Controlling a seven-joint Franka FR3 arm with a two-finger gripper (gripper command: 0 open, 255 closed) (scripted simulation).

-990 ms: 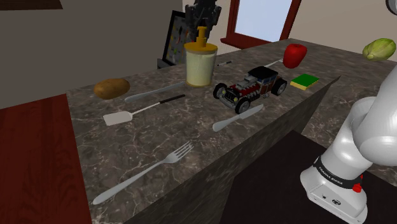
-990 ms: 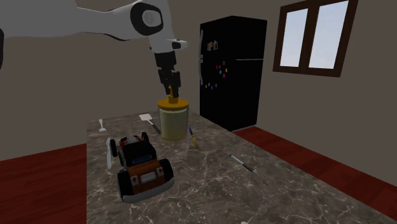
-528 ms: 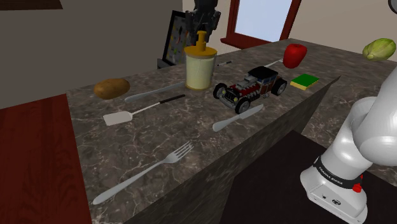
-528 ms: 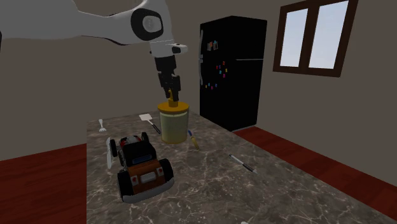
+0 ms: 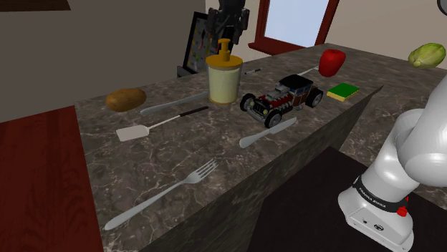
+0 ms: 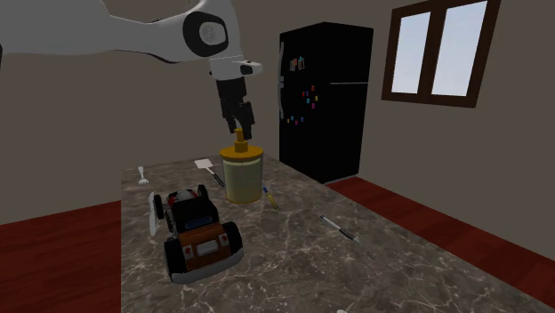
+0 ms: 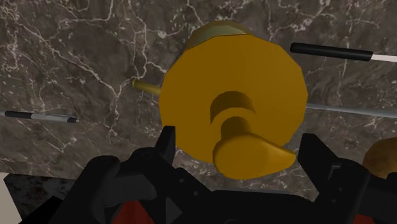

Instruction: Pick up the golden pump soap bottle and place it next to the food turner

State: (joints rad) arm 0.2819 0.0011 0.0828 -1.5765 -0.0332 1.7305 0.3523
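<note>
**Bottle drops back as claw comes down less**

On the worktop, the turner lies toward the left edge in the shoulder view. The bottle stands upright to its right, near the far edge, with the toy car further right again. Over the past second the bottle has sunk in both outside views, while the claw has come down less. A gap has opened between the two, and the bottle now appears to rest on the worktop. That suggests the lift has not taken, so the carry to the turner has yet to begin and a fresh grasp is likely needed.

The claw hangs directly above the bottle. In the wrist view its fingers are spread, one on each side of the pump head. The spout tip comes close to one finger and the other stands clear, so nothing is clasped.
</note>
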